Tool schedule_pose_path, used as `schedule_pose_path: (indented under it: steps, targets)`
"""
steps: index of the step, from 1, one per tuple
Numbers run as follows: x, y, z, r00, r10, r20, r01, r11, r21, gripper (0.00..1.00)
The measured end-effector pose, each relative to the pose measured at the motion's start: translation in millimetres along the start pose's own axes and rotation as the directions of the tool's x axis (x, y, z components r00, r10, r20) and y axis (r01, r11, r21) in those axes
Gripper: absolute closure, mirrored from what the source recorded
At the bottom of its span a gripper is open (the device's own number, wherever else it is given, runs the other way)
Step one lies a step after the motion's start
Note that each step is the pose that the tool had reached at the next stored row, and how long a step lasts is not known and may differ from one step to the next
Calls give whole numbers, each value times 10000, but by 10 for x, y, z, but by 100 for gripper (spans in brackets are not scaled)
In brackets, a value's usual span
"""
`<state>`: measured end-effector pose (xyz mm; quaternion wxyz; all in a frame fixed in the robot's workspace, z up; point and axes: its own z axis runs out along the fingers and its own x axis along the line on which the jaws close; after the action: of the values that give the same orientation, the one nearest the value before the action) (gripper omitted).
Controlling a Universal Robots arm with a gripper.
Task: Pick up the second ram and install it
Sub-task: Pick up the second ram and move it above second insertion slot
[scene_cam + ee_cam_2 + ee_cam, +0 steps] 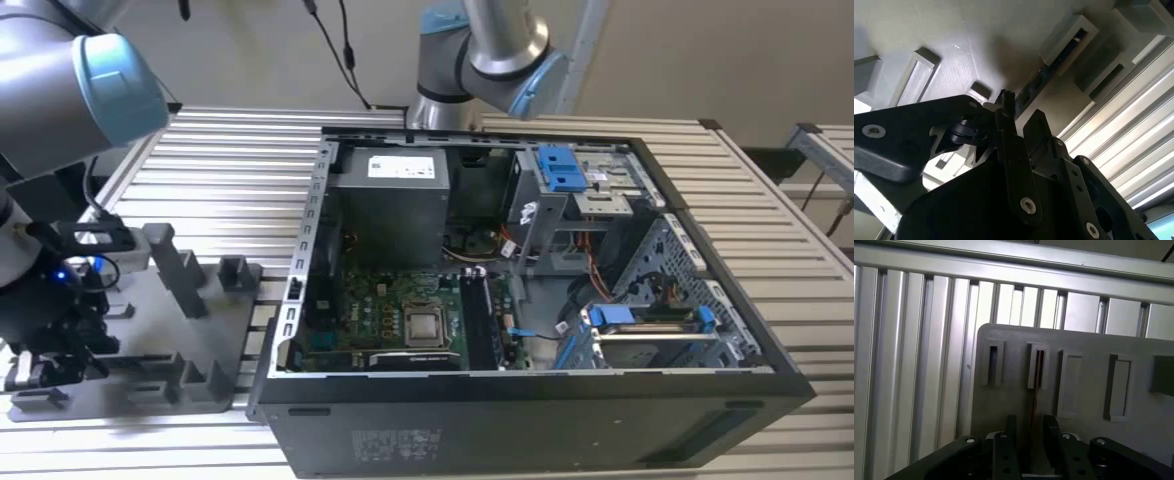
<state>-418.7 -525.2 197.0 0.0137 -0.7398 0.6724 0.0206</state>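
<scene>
**Ribbed desk (227,140), tool (56,355) low over the grey tray (234,330)**

Seen from the exterior view, the tool hangs down at the tray's outer end, among its upright posts (174,265). An open computer case (534,420) lies well apart from the tool, on the far side of the tray, with its motherboard (400,320) exposed.

In the first wrist view, the tool (1031,422) points at the tray (1089,425). Its fingers (1004,450) stand narrowly apart. The second ram (1035,390) stands on edge in a tray slot and runs between them, with a thin gap on each side.

In the second wrist view, the second ram (1044,72) is a dark strip reaching from a grey post (1069,35) to the tool (1021,107). I cannot tell from this view whether they touch.
</scene>
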Motion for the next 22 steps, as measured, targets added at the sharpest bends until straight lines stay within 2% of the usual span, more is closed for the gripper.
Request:
schedule_pose_path:
  steps: [16, 18, 20, 21, 22]
  targets:
    - [1, -1, 21, 10000, -1, 1, 1, 10000, 10, 64]
    - [1, 0, 23, 10000, 0, 1, 0, 10000, 10, 66]
    - [1, 0, 24, 10000, -1, 1, 1, 10000, 10, 79]
    - [1, 0, 24, 10000, 0, 0, 0, 10000, 9, 79]
    - [1, 0, 25, 10000, 0, 1, 0, 10000, 9, 85]
